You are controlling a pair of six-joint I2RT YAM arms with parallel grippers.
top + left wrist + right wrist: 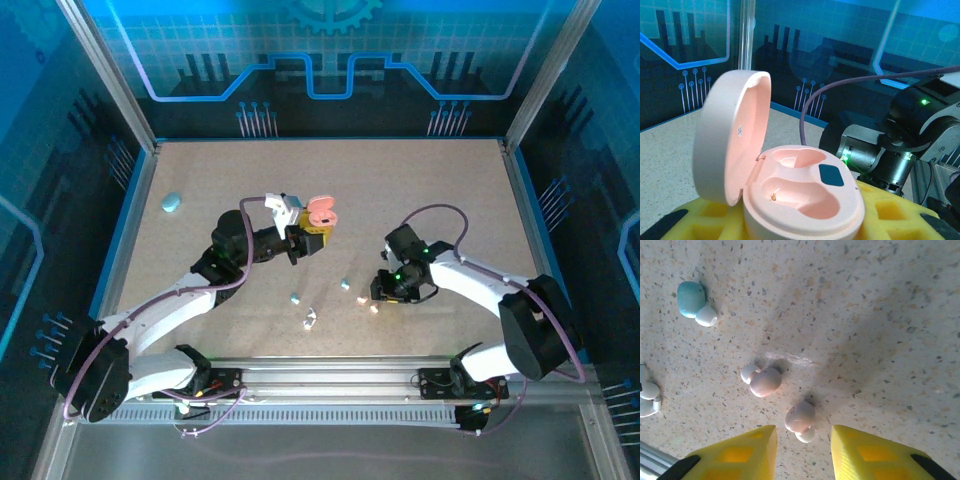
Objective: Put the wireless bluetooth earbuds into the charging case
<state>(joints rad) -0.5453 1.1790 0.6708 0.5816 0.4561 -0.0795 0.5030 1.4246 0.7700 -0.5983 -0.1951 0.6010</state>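
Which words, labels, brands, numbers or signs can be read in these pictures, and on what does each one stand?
No text can be read.
Pink charging case: a tiny mark inside its open lid, too small to read.
Back wall: a gear shape and circuit lines, drawings without letters.
Pink earbuds: no marking visible.

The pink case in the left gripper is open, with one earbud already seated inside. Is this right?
Not quite. The pink case in the left gripper is open, but both wells are empty, as the left wrist view shows.
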